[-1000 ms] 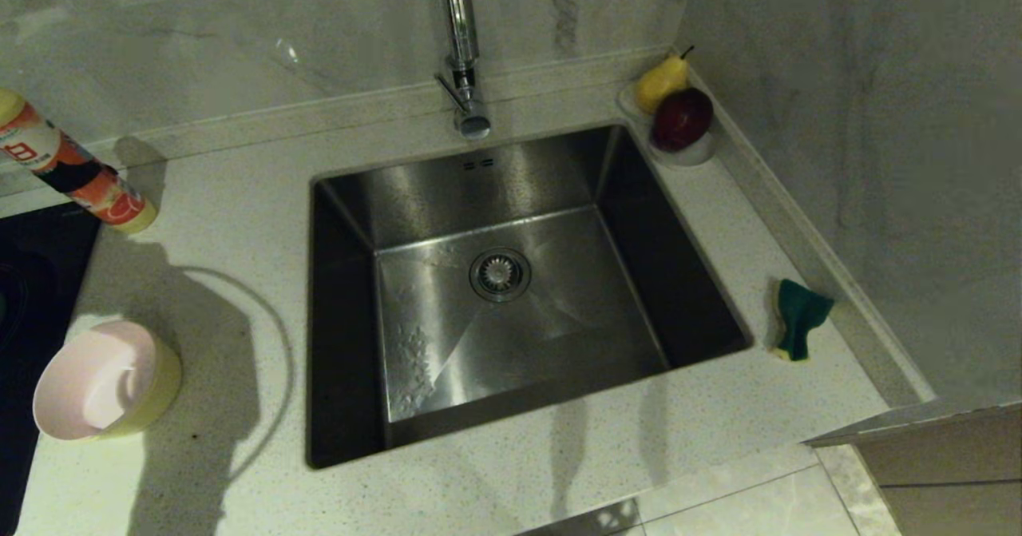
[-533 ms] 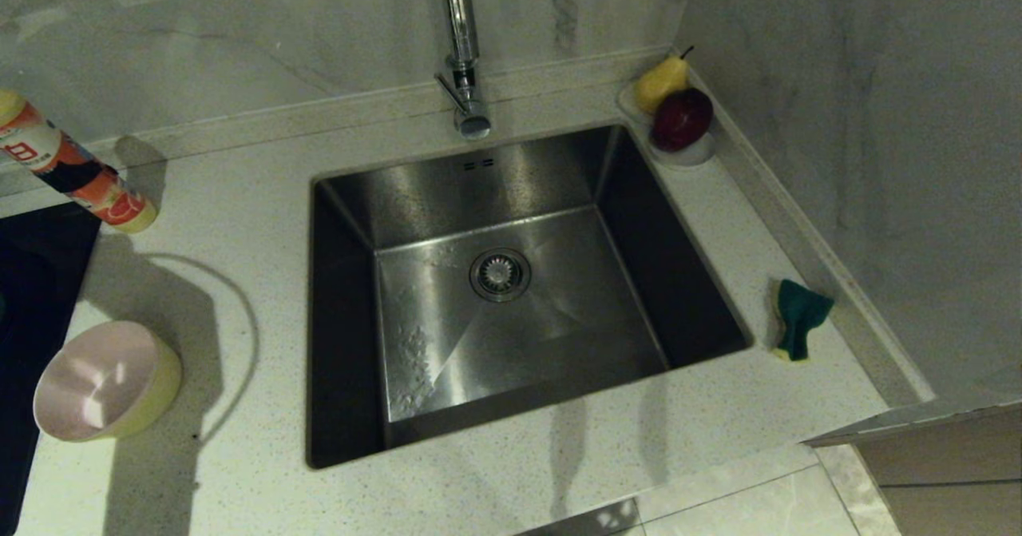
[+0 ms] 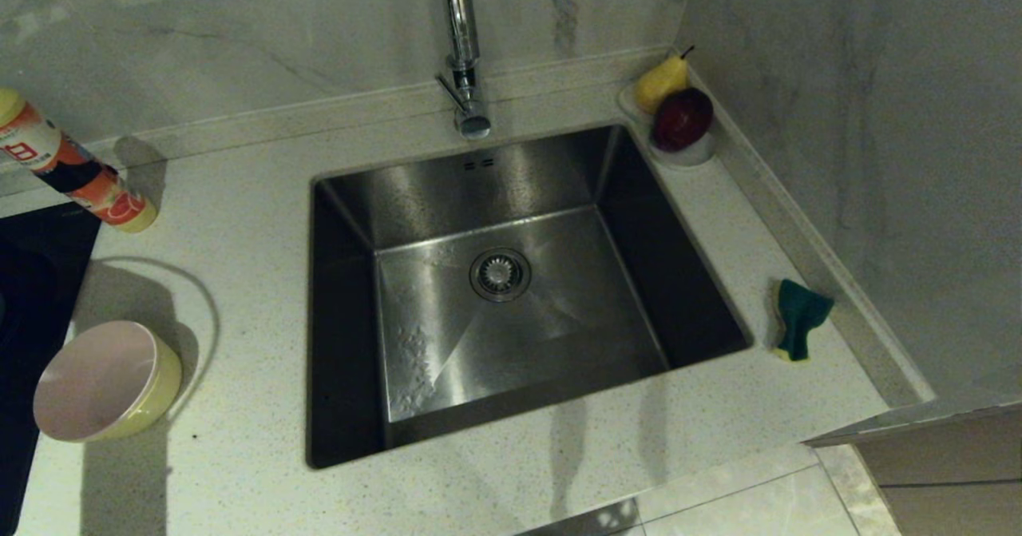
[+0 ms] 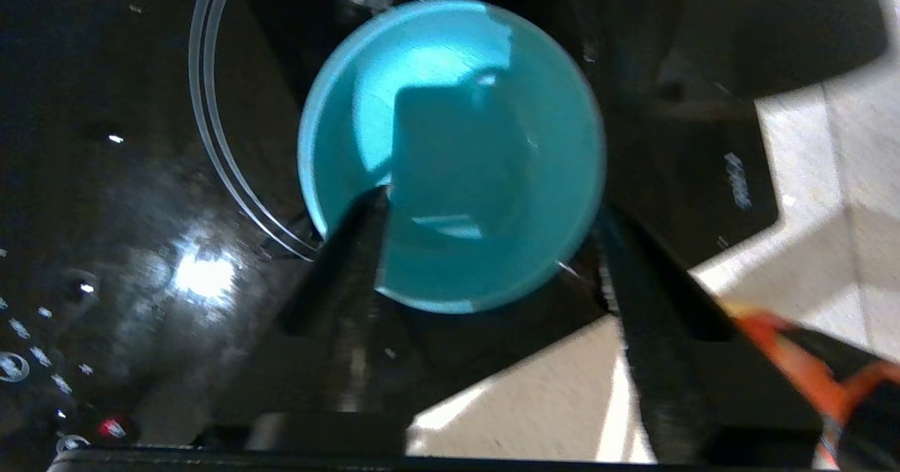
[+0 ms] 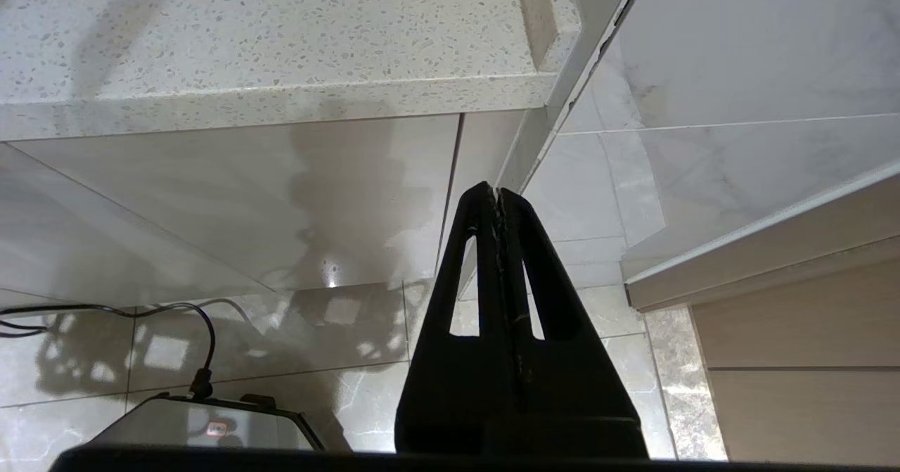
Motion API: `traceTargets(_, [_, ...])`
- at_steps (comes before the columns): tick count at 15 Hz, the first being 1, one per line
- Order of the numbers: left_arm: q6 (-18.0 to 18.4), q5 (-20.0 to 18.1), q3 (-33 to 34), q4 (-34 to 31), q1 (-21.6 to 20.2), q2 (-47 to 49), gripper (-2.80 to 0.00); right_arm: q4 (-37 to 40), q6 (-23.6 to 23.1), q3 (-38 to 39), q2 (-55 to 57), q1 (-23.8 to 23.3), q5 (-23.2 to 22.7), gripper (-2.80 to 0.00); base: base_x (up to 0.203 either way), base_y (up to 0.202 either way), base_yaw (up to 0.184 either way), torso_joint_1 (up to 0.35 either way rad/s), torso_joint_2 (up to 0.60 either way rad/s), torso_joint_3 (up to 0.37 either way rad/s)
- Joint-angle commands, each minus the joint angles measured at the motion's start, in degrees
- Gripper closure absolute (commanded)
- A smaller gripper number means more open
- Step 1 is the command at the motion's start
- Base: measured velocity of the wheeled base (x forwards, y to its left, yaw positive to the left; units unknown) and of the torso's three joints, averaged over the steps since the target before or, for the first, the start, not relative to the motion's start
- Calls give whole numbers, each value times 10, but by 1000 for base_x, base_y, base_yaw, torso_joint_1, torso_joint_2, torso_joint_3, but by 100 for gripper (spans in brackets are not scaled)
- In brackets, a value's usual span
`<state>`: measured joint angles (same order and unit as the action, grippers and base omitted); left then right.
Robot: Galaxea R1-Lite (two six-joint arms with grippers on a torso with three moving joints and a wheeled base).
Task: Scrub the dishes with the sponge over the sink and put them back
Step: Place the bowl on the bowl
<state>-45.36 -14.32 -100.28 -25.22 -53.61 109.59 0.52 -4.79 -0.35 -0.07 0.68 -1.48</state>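
Note:
On the counter left of the sink (image 3: 511, 184), the pale pink bowl (image 3: 92, 376) sits nested in the yellow bowl (image 3: 160, 384). The light blue bowl (image 4: 450, 155) shows only in the left wrist view, upright on the black hob (image 4: 105, 176). My left gripper (image 4: 493, 208) hovers over it, open. One finger overlaps the bowl's rim and the other stands just outside it. The sponge (image 3: 798, 319) lies green face up on the counter right of the sink. My right gripper (image 5: 498, 194) hangs shut below the counter's front edge, holding nothing. Neither gripper shows in the head view.
An orange-labelled bottle (image 3: 76, 172) leans at the back left beside the hob (image 3: 32, 280). A white saucer (image 3: 687, 154) with a pear and a red fruit sits in the back right corner. The chrome tap (image 3: 463, 57) rises behind the sink. A wall runs along the counter's right side.
The arm's shadow on the counter left of the sink has shrunk and slid left, over the pink bowl. The bowls and the sponge have not moved.

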Motion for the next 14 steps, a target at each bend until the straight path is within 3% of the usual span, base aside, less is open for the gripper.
traceTargets(1, [-3, -2, -2, -4, -3, 16, -280, 0, 0, 0, -1, 0, 0, 0, 0, 0, 0, 0, 0, 0])
traceTargets(6, [-4, -4, 2, -47, -2, 38, -280, 0, 0, 0, -2, 0, 0, 0, 0, 0, 0, 0, 0, 0])
traceTargets(14, [-3, -7, 3, -45, -3, 55, -280, 0, 0, 0, -1, 0, 0, 0, 0, 0, 0, 0, 0, 0])
